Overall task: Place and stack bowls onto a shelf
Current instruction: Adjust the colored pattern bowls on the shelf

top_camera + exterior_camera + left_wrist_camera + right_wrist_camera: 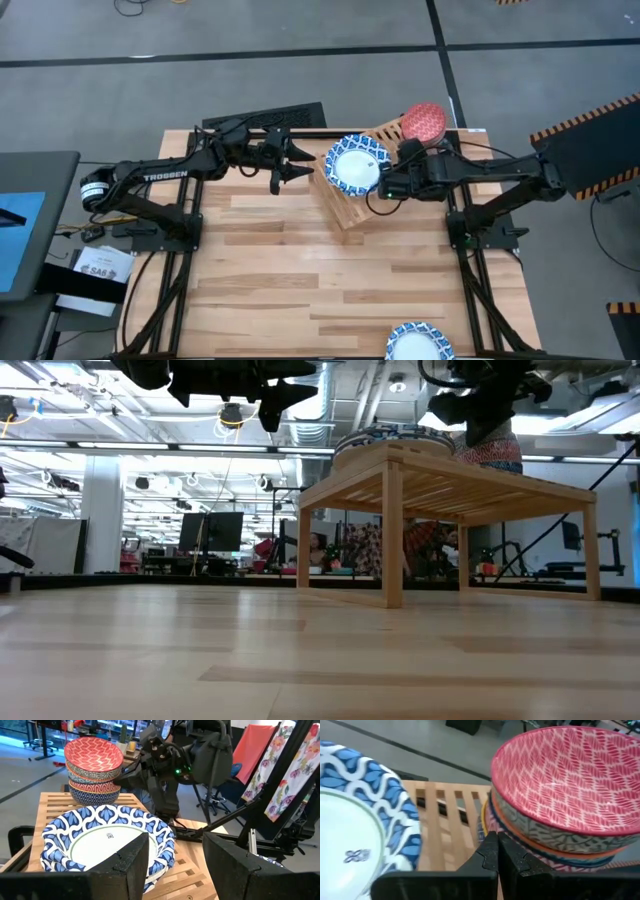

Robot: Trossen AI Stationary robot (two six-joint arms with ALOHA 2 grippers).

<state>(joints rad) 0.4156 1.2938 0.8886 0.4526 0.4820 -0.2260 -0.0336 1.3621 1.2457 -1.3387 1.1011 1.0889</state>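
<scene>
A wide blue-and-white bowl (355,163) with a white centre sits on the wooden slat shelf (345,208). In the left wrist view it (107,840) seems to rest in a second bowl of the same kind. A stack of small patterned bowls topped by a red one (423,122) (565,785) stands at the shelf's far right end. My left gripper (303,170) (175,857) is open, level with the wide bowl and just left of it. My right gripper (392,182) (497,852) is shut over the slats between the wide bowl (355,820) and the red stack.
Another blue-and-white bowl (420,343) lies at the table's near edge, right of centre. The shelf (450,480) stands slanted at the far middle of the table, and the low view shows open space under it. Bare tabletop (300,270) spreads between shelf and near edge.
</scene>
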